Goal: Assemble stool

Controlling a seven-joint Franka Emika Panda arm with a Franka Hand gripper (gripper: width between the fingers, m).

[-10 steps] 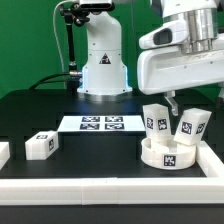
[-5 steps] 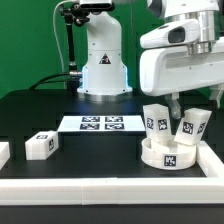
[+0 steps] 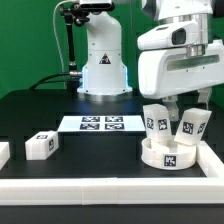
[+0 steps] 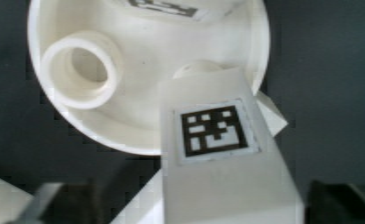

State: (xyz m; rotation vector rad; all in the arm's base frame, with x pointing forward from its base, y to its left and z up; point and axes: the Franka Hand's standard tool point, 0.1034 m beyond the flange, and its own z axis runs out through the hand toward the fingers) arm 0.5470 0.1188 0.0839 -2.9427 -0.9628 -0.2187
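The white round seat [image 3: 170, 156] lies at the exterior view's right with two tagged legs standing in it, one [image 3: 155, 120] to the left and one [image 3: 192, 126] to the right. My gripper [image 3: 188, 102] hovers just above the right leg. In the wrist view that leg [image 4: 223, 150] runs between my fingers [image 4: 47, 200], with dark gaps on both sides, so the jaws stand open around it. The seat [image 4: 161, 50] lies beyond it, with an empty round socket [image 4: 81, 66].
A loose tagged leg [image 3: 40, 146] lies at the exterior view's left, and another white part [image 3: 3, 153] shows at the left edge. The marker board [image 3: 100, 124] lies mid-table. White border rails [image 3: 100, 186] run along the front and right. The robot base [image 3: 103, 60] stands behind.
The gripper has shifted slightly over the right leg, and its right finger now shows beside the leg's top. The seat and legs have not moved.
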